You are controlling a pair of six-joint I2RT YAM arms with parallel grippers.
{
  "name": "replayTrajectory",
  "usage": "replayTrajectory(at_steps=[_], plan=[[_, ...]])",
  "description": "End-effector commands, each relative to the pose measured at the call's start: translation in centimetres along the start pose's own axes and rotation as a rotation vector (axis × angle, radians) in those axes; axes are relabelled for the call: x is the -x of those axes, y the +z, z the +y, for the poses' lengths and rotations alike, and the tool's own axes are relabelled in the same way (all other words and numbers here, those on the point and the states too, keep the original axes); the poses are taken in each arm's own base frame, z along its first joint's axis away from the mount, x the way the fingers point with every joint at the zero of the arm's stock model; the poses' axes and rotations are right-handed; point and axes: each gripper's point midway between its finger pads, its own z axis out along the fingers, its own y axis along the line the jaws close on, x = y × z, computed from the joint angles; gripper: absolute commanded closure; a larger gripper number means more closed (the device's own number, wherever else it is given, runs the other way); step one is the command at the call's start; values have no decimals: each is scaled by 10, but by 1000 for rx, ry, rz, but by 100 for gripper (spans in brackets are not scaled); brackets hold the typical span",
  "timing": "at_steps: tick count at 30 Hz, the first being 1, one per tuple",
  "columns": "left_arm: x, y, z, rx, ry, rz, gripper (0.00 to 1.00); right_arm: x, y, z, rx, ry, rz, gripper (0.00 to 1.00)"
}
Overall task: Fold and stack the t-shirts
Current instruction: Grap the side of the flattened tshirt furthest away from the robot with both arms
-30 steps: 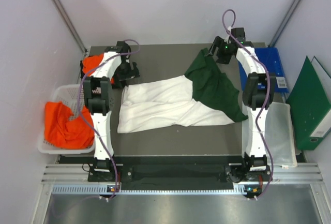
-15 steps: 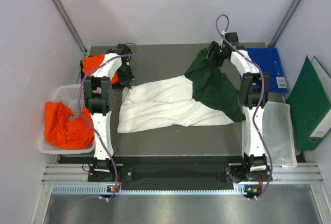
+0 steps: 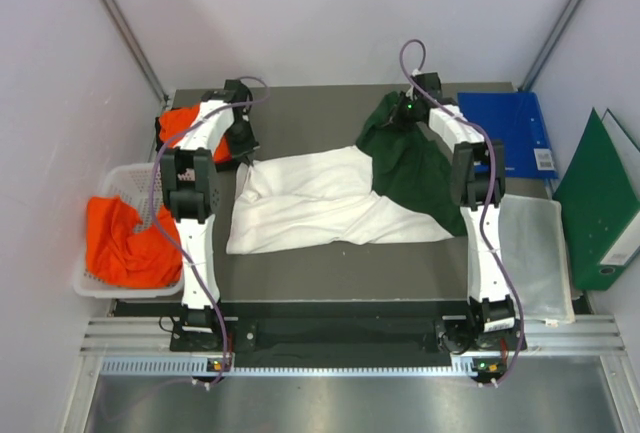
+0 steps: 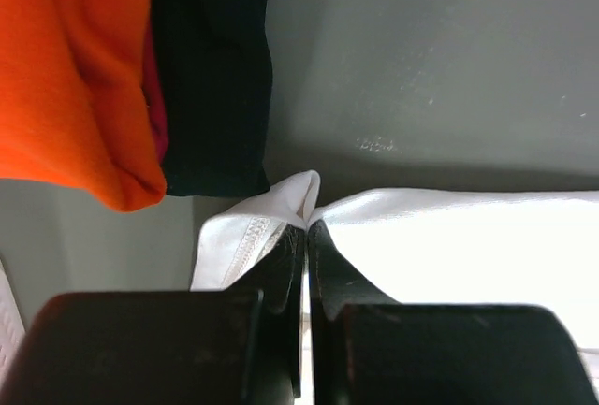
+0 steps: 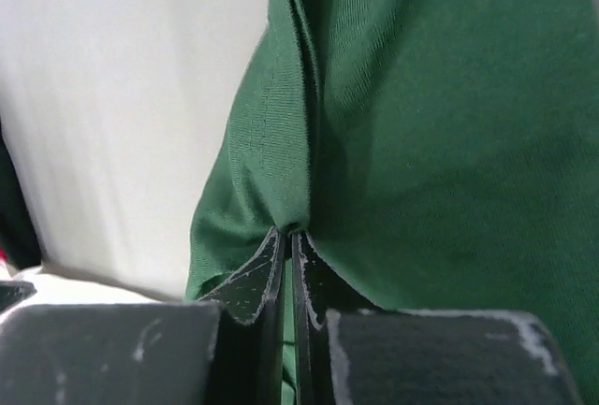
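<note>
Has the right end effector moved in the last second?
Yes. The right end effector slid left, away from the blue folder, pinching the green sleeve.

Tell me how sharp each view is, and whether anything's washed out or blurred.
Top external view: evenly lit and sharp, with only soft shadows. Left wrist view: the white shirt body is washed out, the near jaws dark and blurred. Right wrist view: the green sleeve shows crisp weave; the pale background is soft.
</note>
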Motion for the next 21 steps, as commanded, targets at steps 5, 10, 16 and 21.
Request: replayTrajectory(at_steps=[5,10,16,21], plan=[[43,-35,-2,-39,-8,-157,100,59,-31,42,20,-55,-223,100],[66,-47,-5,-71,-24,-235,100,89,-60,65,39,-70,-323,100],[84,-61,-8,-104,-36,-281,100,112,-95,90,80,-85,-394,100],[79,-68,-8,-119,-31,-283,100,116,-134,118,119,-123,-427,100]])
